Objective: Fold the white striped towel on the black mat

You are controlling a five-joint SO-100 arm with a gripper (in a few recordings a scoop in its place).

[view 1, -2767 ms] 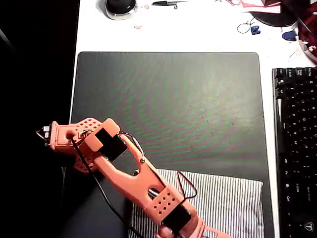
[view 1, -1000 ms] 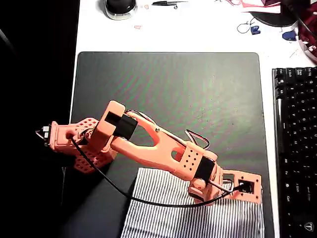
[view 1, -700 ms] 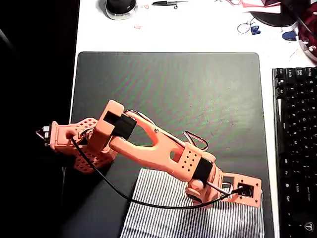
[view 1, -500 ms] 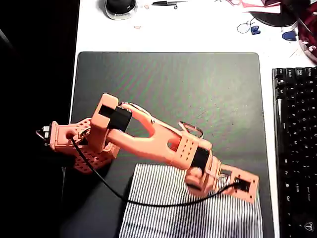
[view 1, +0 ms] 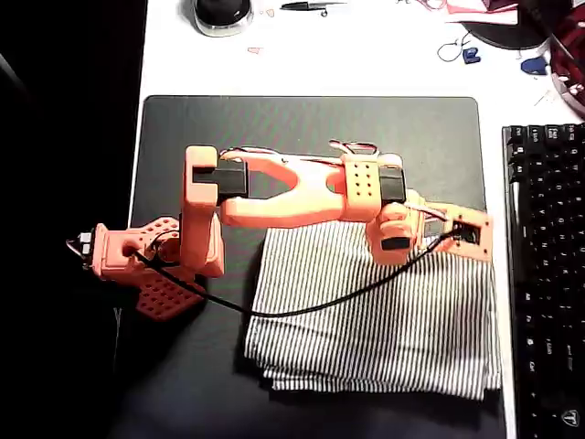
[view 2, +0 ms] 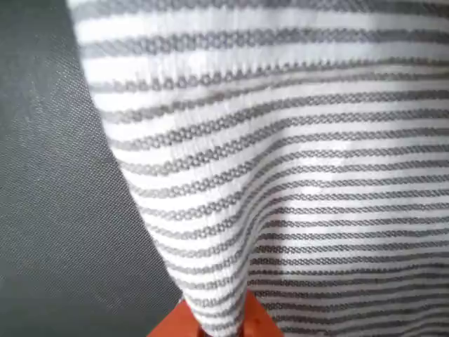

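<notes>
Carried farther up the black mat (view 1: 311, 137), the white striped towel (view 1: 384, 320) hangs pinched in the hand (view 2: 214, 324).

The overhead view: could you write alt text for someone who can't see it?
An orange robot arm reaches across a large flat black desk mat, its gripper at the upper right corner of a white pinstriped towel spread on the mat. A black keyboard lies at the right edge on the white table.

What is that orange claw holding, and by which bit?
The gripper pinches the towel at a bunched fold along its edge: in the wrist view the striped cloth rises from between the orange fingers. In the overhead view that is the towel's upper right part, over the mat.
</notes>
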